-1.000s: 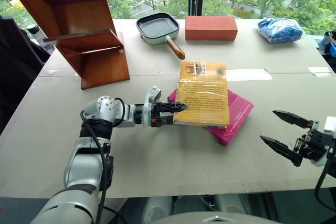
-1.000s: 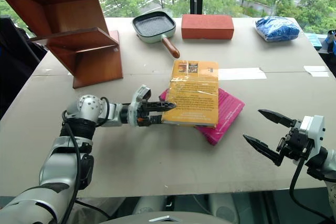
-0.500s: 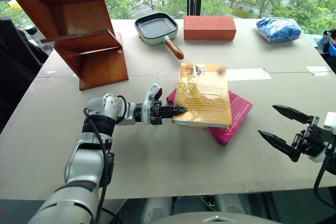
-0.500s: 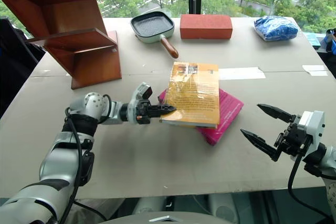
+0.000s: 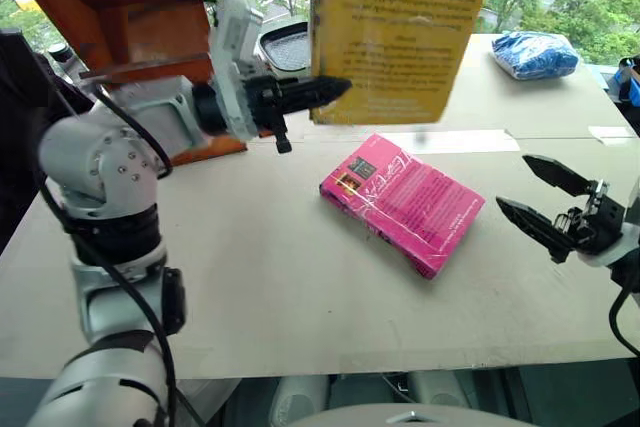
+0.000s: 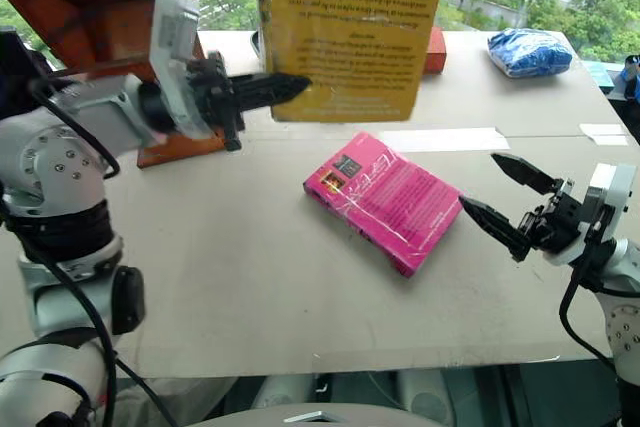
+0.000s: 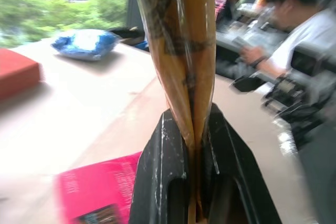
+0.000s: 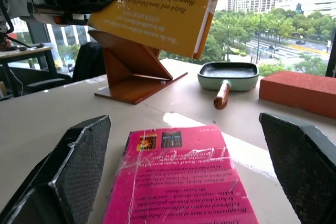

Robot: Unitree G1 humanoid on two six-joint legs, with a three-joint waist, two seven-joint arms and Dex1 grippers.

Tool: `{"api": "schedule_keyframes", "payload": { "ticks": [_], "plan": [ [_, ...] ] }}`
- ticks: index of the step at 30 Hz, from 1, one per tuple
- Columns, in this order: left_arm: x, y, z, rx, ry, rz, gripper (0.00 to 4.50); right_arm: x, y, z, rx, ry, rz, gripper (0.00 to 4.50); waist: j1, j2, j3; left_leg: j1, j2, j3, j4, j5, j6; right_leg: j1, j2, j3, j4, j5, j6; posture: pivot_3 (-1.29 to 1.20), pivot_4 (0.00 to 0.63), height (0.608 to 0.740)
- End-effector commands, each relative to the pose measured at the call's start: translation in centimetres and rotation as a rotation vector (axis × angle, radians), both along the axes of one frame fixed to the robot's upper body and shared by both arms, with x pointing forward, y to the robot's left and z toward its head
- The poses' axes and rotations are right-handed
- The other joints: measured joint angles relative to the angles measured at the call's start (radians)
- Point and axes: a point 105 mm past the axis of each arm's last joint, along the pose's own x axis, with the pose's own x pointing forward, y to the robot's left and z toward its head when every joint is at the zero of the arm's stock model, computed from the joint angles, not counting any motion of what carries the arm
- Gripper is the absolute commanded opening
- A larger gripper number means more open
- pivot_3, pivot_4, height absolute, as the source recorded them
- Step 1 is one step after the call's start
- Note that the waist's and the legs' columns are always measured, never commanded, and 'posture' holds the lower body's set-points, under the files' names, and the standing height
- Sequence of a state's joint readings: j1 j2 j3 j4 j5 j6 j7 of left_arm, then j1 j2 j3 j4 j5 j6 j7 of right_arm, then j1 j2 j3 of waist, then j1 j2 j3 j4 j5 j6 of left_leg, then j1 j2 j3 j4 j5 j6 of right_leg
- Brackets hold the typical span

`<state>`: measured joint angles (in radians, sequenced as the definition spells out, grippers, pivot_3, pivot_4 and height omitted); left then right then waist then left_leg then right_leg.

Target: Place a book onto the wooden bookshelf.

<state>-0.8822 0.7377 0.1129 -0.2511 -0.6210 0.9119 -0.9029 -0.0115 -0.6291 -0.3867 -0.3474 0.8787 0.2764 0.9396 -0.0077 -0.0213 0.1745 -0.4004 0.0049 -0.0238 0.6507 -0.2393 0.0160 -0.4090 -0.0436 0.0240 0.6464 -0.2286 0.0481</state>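
While clamped, left tool point(image 5: 325, 90) (lifted) grips book point(image 5: 395, 32).

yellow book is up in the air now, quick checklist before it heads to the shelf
1. Left gripper shut on the book: ok.
2. Book clear of the table: ok.
3. Pink book left flat on the table: ok.
4. Right gripper open and apart from both books: ok.
5. Free space on the wooden bookshelf boards: ok.

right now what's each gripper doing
left gripper: shut on the book, lifted off the table
right gripper: open, holding nothing
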Motion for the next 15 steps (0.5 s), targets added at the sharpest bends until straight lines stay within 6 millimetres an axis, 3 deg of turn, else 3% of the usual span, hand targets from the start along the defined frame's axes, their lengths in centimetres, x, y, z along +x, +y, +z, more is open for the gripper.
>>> {"api": "schedule_keyframes", "payload": {
  "ticks": [1,2,6,10,15],
  "plan": [
    [1.3,4.3,2.1,0.41,-0.395,0.265,0.02,0.6,0.6,2.1,0.058,-0.055,0.06,4.5,-0.007,0.0,0.002,0.0,0.0,0.001,0.0,0.0,0.0,-0.001,0.002,0.001,0.0,0.0,0.0,0.0,0.15,0.74],
    [1.5,5.3,2.3,0.501,-0.444,0.31,0.02,0.8,0.8,2.4,0.07,-0.059,0.071,4.5,-0.008,0.0,0.002,0.001,0.0,0.001,-0.002,0.0,0.0,-0.001,0.003,0.002,-0.001,0.0,0.0,0.0,0.15,0.74],
    [1.6,10.1,6.2,0.724,-0.664,0.564,0.02,1.5,2.5,3.7,0.109,-0.071,0.166,4.5,-0.005,0.0,0.004,-0.001,0.002,0.001,-0.002,0.0,0.0,-0.002,0.005,0.001,0.0,0.0,0.0,0.0,0.15,0.74],
    [1.8,16.0,6.4,0.958,-0.694,0.753,0.02,1.6,4.1,4.3,0.11,-0.062,0.255,4.5,-0.005,0.0,0.005,-0.003,0.003,0.001,-0.001,0.0,0.0,-0.003,0.005,0.0,-0.001,0.0,0.0,0.0,0.15,0.74],
    [1.2,19.6,5.8,1.097,-0.63,0.848,0.02,1.8,4.9,4.9,0.107,-0.077,0.284,4.5,-0.003,-0.001,0.005,-0.008,0.004,0.002,0.001,0.0,0.0,-0.006,0.005,-0.003,-0.001,0.0,0.0,0.0,0.15,0.74]
  ]
}}
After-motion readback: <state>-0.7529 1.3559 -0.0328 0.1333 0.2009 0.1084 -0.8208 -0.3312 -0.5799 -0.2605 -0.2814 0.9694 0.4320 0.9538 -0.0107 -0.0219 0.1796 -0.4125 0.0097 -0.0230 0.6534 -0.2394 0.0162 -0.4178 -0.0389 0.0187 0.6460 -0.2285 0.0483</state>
